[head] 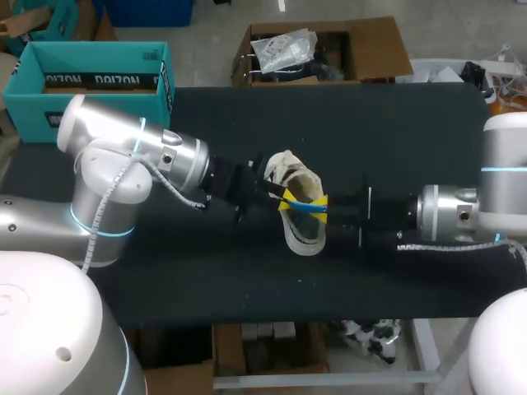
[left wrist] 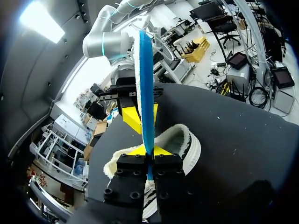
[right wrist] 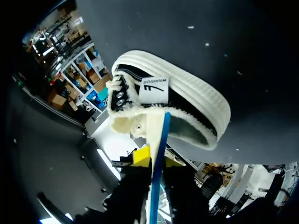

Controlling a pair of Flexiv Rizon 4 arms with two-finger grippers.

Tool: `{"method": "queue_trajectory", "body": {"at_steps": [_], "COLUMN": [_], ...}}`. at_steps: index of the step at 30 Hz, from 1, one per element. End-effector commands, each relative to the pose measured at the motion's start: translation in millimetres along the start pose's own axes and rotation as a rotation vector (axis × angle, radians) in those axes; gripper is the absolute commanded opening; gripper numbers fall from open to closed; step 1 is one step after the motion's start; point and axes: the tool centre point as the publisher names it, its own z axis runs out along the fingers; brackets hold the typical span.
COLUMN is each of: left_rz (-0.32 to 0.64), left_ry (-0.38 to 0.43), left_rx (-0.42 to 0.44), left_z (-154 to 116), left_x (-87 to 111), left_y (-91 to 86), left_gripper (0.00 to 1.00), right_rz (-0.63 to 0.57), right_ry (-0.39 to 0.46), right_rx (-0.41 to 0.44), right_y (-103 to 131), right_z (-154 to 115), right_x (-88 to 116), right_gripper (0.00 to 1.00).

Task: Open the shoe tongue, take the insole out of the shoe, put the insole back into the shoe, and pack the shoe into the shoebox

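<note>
Since the thin flat insole (head: 303, 206), blue on one face and cream on the other, looks light and bendy, it should flex or fold if pushed from its ends. I judge it is best gripped on its flat faces close to the edge, as it is now. The left gripper (head: 282, 197) is pinched narrow on one end and the right gripper (head: 322, 202) is closing on the other. The insole is held on edge in the air just over the mouth of the shoe. The cream fleece-lined shoe with black upper and ribbed white rubber sole (head: 305, 239) lies near the middle of the dark table (head: 395, 123). It seems tipped toward its side, and is soft at the collar and stiffer at the sole. It looks light enough to slide if the insole drags on the lining. The head view shows the open teal cardboard shoebox (head: 90, 82) at the far left corner, well apart from the shoe. The left wrist view shows the insole's blue edge running from its own fingers up to the other arm's yellow tips, with the shoe's opening just beside. Only the right wrist view shows the laces, the eyelets and the white tongue label.
</note>
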Motion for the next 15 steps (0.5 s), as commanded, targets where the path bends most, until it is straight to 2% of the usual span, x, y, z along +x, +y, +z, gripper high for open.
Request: {"method": "queue_trajectory", "body": {"at_steps": [1,8,15], "left_rz": [0.020,0.078,0.066], "left_ry": [-0.007,0.010,0.022], "left_rx": [-0.004,-0.015,-0.023], "left_z": [-2,-1,5], "left_x": [2.7,1.5,1.6], "left_y": [-4.1,-6.9,8.0], "left_gripper": [0.00,0.00,0.00], "right_rz": [-0.011,-0.083,-0.097], "right_ry": [-0.018,-0.051,-0.058], "right_rx": [0.011,0.007,-0.001], "right_y": [4,6,21], "right_z": [6,13,17], "right_x": [-1,0,-3], "right_gripper": [0.00,0.00,0.00]}}
